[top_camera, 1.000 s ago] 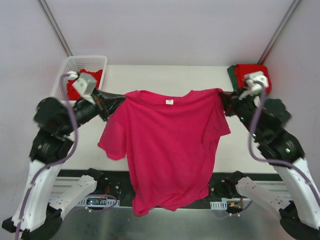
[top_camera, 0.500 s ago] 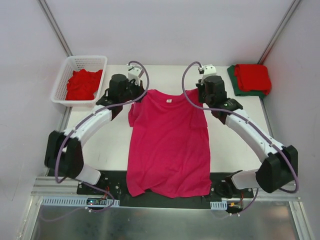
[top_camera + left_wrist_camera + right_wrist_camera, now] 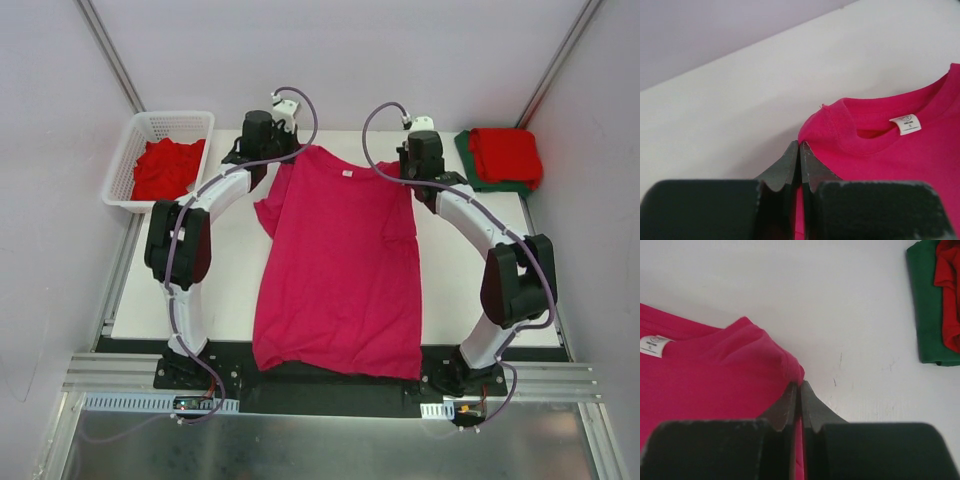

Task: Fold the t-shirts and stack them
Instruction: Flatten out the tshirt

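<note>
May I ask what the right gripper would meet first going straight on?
Likely bare table, just past the pink t-shirt the right gripper pinches; the folded stack sits off to the side.

T-shirt (image 3: 335,270) on table (image 3: 232,292), basket (image 3: 170,117) left, stack (image 3: 505,155) right

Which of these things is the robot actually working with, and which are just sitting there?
Part of the job: pink t-shirt, pinched at both shoulders by left hand and right hand.
Just there: crumpled red t-shirt in the white basket; folded red t-shirt on green t-shirt, far right; white basket; table.
</note>
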Available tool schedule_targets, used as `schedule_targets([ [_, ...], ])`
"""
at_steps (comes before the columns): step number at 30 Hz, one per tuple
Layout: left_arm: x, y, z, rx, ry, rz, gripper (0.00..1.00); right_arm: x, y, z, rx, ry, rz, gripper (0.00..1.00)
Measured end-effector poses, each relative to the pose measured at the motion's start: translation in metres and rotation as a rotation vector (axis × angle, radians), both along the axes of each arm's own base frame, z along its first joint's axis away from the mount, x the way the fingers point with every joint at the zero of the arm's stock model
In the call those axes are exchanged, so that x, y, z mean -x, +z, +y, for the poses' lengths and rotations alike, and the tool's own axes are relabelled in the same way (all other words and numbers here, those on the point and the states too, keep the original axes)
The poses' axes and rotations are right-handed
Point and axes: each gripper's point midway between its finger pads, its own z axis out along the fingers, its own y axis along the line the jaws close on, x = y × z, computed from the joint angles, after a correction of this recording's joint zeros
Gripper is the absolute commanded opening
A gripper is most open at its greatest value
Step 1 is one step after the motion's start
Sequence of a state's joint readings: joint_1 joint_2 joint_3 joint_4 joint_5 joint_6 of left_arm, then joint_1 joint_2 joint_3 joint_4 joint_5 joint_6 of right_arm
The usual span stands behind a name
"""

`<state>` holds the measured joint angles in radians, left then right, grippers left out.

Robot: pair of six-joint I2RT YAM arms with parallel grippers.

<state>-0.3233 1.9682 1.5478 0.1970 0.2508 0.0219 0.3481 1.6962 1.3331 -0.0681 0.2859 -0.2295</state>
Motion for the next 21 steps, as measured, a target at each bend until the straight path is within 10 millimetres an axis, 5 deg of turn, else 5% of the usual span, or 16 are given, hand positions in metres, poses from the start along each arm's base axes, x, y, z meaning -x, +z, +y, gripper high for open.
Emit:
schedule_targets([
  [8, -0.052, -0.019, 0.004, -0.042, 0.018, -0.023, 0.0, -0.025, -0.011, -0.02, 0.02, -0.059, 0.002, 0.01],
  [15, -0.073, -0.057, 0.001, -0.085, 0.021, 0.022, 0.0, -0.033, -0.026, -0.028, 0.048, -0.082, 0.028, 0.01],
  [21, -0.085, -0.071, -0.002, -0.091, 0.021, 0.027, 0.0, -0.035, -0.03, -0.035, 0.065, -0.104, 0.033, 0.02],
])
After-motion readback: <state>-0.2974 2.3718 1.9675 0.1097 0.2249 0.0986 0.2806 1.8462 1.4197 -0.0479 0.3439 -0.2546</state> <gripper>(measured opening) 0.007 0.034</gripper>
